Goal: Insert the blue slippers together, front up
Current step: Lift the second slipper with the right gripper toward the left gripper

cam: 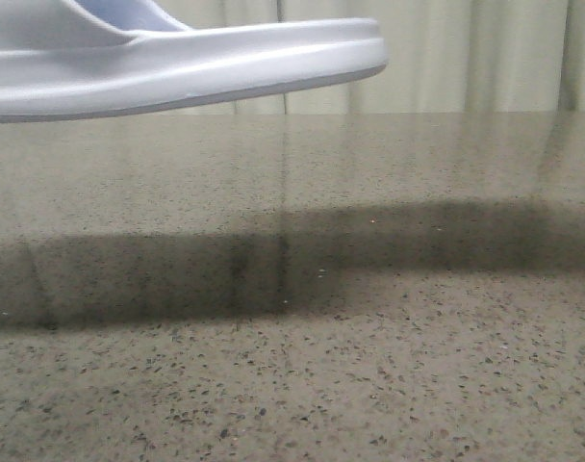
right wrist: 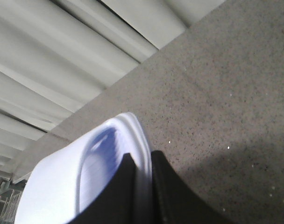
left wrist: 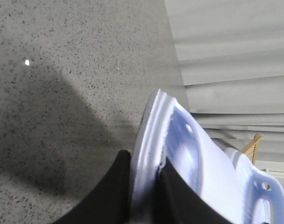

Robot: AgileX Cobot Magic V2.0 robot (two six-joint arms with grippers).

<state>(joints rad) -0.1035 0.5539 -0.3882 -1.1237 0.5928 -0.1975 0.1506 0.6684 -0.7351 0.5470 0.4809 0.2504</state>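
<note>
Nearest you, your left gripper point(left wrist: 144, 196) is clamped on the sole edge of one of the blue slippers point(left wrist: 188, 158), and your right gripper point(right wrist: 143, 191) is pinched on the rim of a blue slipper point(right wrist: 86, 172) too. From the front, one slipper point(cam: 177, 67) hangs in the air above the speckled table point(cam: 369, 385), over its far left part, sole down and well clear. Beyond the table's far edge hangs a pale curtain point(cam: 466, 58).

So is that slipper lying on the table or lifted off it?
Lifted: the slipper hangs above the table, its shadow below.
</note>
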